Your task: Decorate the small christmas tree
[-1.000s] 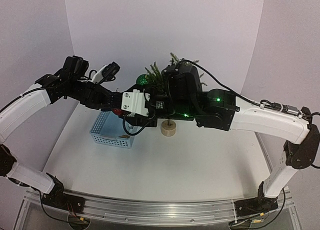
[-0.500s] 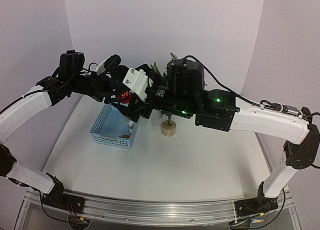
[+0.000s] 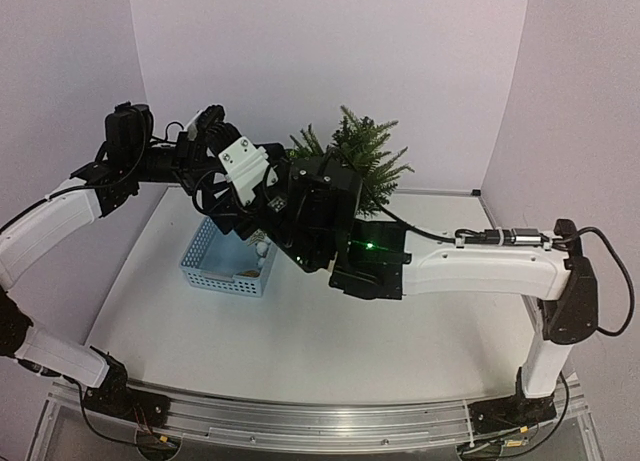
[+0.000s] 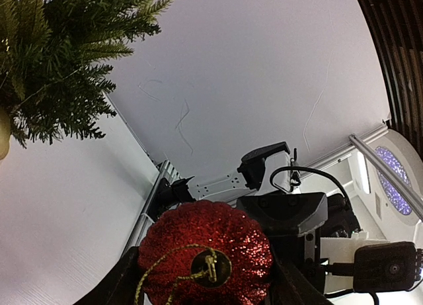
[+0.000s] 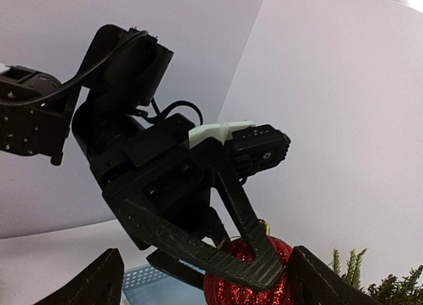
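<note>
**Left end effector** (image 4: 202, 286): clamped on a red glitter bauble (image 4: 205, 242). One finger sits on each side of the ball. The bauble's gold cap and gold thread loop face the wrist camera. The load is held in the air, clear of the desk (image 3: 330, 331).

**Right end effector** (image 5: 203, 255): fingers stand wide apart and hold nothing. It faces the left end effector at close range. In the right wrist view, the bauble and the left end effector's finger (image 5: 231, 216) appear between the two raised right fingers. No contact between the two end effectors can be confirmed.

**Small christmas tree** (image 3: 362, 161): upright on the desk, beyond the two end effectors and near the rear wall. Its green branches lie just to the right of the left end effector in the overhead view. In the right wrist view they show to the right of and below the bauble. The bauble is near the branches but not touching them. The trunk and base are hidden behind the right arm in the overhead view.

**Blue basket** (image 3: 225, 271): on the desk below the left end effector, with small items inside that cannot be identified.
</note>
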`<state>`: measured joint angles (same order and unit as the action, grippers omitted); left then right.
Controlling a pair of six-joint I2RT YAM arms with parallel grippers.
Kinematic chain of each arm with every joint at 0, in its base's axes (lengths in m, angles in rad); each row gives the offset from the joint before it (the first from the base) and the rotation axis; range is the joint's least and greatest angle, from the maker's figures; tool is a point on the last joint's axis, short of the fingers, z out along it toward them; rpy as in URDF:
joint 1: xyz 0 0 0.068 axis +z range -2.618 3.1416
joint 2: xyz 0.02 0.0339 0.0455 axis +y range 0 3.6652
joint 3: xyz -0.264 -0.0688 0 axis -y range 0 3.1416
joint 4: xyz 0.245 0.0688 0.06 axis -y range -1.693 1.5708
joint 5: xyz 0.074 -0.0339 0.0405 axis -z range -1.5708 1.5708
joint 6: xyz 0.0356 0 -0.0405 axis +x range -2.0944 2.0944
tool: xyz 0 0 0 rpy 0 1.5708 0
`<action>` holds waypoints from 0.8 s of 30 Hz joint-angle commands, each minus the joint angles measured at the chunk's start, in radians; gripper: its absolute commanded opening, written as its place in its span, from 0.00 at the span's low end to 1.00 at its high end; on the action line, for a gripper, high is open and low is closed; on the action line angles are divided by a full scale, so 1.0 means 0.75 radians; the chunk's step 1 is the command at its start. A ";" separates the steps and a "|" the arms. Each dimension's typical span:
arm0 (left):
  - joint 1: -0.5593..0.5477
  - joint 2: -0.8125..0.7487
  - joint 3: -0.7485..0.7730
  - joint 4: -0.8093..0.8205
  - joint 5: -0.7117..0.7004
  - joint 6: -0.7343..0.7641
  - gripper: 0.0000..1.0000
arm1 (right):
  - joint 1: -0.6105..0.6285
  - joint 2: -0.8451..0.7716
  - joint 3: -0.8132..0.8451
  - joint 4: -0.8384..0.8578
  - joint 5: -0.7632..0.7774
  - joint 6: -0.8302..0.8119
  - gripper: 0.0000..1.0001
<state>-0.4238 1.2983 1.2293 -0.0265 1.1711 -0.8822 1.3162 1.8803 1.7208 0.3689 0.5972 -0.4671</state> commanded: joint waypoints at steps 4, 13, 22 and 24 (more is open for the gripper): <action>-0.002 -0.067 -0.017 0.145 -0.019 -0.072 0.18 | 0.010 0.078 0.081 0.152 0.221 -0.070 0.82; -0.002 -0.071 -0.023 0.157 -0.017 -0.080 0.18 | -0.017 0.076 0.038 0.166 0.267 -0.090 0.79; -0.002 -0.075 -0.027 0.163 -0.015 -0.086 0.18 | -0.047 0.102 0.072 0.166 0.253 -0.128 0.74; -0.001 -0.077 -0.029 0.157 -0.016 -0.086 0.18 | -0.049 0.108 0.084 0.165 0.248 -0.136 0.70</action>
<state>-0.4225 1.2755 1.2116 0.0484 1.1442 -0.9425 1.2795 1.9436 1.7391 0.4575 0.7583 -0.5477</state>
